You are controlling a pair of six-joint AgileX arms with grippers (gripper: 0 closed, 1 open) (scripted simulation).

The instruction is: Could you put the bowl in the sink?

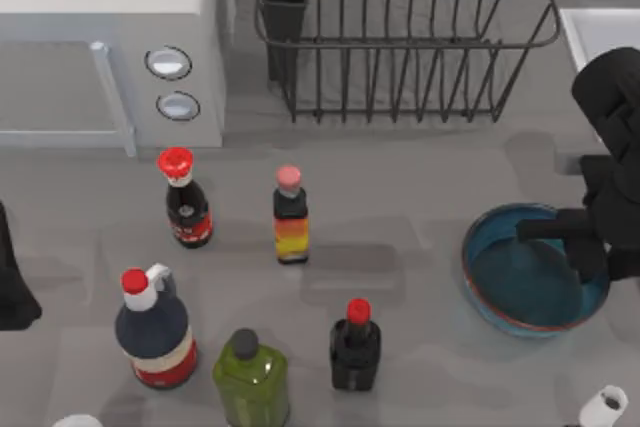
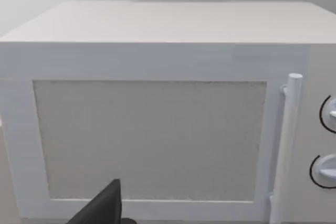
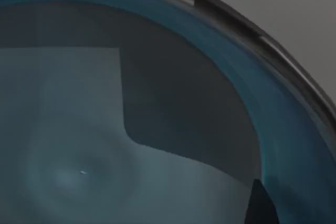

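Observation:
The bowl (image 1: 520,282) is wide, shallow and blue with a thin reddish-brown rim. It rests on the grey table at the right. My right gripper (image 1: 588,247) hangs over the bowl's right part, low against its rim. The right wrist view looks closely into the bowl's glazed blue interior (image 3: 105,145), with the dark rim (image 3: 273,51) curving across. The sink (image 1: 600,32), white with a raised rim, lies at the back right corner, behind the right arm. My left arm (image 1: 12,282) is parked at the table's left edge.
A black wire dish rack (image 1: 400,37) stands at the back, left of the sink. A white microwave (image 1: 110,47) fills the back left. Several bottles (image 1: 290,215) stand across the left and middle. A white bottle top (image 1: 605,407) sits near the front right.

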